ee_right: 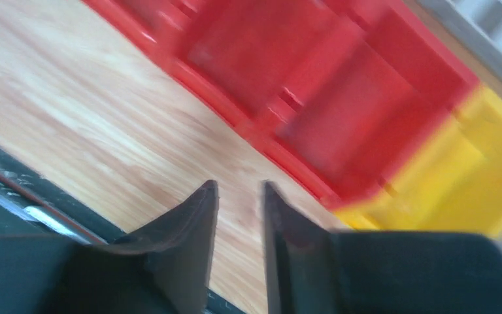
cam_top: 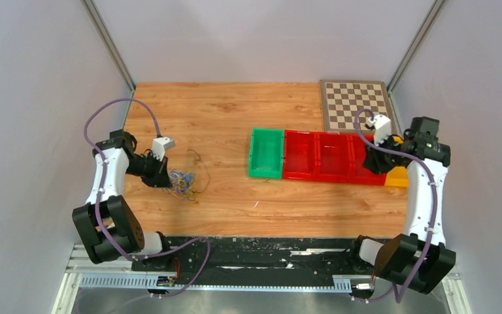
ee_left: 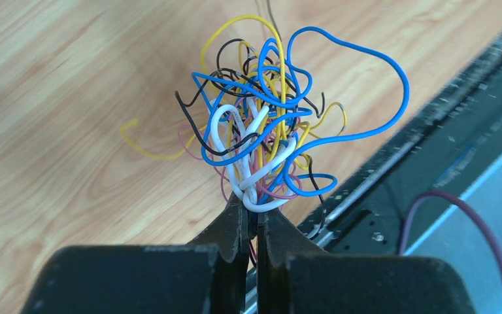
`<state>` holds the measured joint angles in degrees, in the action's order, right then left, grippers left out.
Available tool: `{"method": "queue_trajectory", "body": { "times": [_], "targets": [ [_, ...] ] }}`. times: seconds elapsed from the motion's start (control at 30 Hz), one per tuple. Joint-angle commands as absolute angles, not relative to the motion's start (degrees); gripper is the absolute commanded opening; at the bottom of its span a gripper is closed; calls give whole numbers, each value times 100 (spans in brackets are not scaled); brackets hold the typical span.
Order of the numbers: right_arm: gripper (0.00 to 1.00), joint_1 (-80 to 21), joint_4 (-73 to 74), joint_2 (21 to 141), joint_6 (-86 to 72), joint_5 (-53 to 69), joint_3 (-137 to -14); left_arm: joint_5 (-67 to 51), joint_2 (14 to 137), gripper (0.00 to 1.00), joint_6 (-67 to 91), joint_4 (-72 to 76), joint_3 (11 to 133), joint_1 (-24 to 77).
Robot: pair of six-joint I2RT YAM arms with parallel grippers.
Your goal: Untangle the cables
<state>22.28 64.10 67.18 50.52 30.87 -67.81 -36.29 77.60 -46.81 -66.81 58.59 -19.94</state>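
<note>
Black fingers of the left gripper (ee_left: 253, 219) fill the bottom of the wrist view, and they are pinched tight, with barely a slit between them. They have the cables (ee_left: 268, 124) by the root: white and pink strands are nipped right at the tips. From that pinch the snarl fans straight out, away from the fingers. Yellow, dark, white and blue wires are all knotted together. No clean long axis here, it is a bunch, but its widest reach is sideways, where one blue wire bulges out in a big loop to the right. A yellow tail curls off to the left.

From above, the left gripper (cam_top: 163, 180) is at the left side of the table (cam_top: 235, 111), with the cables (cam_top: 182, 182) just to its right. A thin dark strand trails off toward the far side.

Over on the right, the right gripper (ee_right: 238, 190) shows a narrow gap between its fingers, with nothing in it. Its view is blurred. It hangs over bare wood just near of the red bins (ee_right: 314, 85) and the yellow bin (ee_right: 451, 176). From above, a green bin (cam_top: 266, 154) ends that row at the left, and a chessboard (cam_top: 355, 104) lies beyond it.
</note>
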Motion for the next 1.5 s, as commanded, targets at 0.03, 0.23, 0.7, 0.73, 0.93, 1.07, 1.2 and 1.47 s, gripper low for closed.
{"method": "queue_trajectory", "body": {
  "times": [0.03, 0.23, 0.7, 0.73, 0.93, 1.07, 1.2, 1.47],
  "targets": [
    [78, 589, 6730, 6641, 4351, 4903, -7103, -4951, 7102, 0, -4542, -7053, 6044, -835],
    [93, -2002, 3602, 6373, 1732, 4746, -6805, -5546, 6797, 0, -2584, -5901, 5950, 690],
    [76, -4874, 1700, 8069, 2093, 3334, -7297, -6072, 7065, 0, -1170, -4896, 5940, 1492],
    [73, -4877, 1593, 8138, 2091, 3242, -7286, -6072, 7039, 0, -1152, -4860, 5897, 1493],
    [6, -4903, 1391, 8357, 2115, 2749, -7601, -5886, 6871, 0, -1214, -4899, 5705, 1501],
    [0, -4873, 1446, 8026, 2107, 2224, -7788, -5380, 7014, 0, -1643, -5226, 5590, 1484],
    [0, -4684, 1466, 7610, 2162, 1351, -7907, -4991, 7281, 0, -2024, -5448, 5460, 1169],
    [0, -3645, 1459, 6811, 2263, 11, -8147, -4059, 8000, 0, -2975, -5918, 5640, 556]
  ]
}}
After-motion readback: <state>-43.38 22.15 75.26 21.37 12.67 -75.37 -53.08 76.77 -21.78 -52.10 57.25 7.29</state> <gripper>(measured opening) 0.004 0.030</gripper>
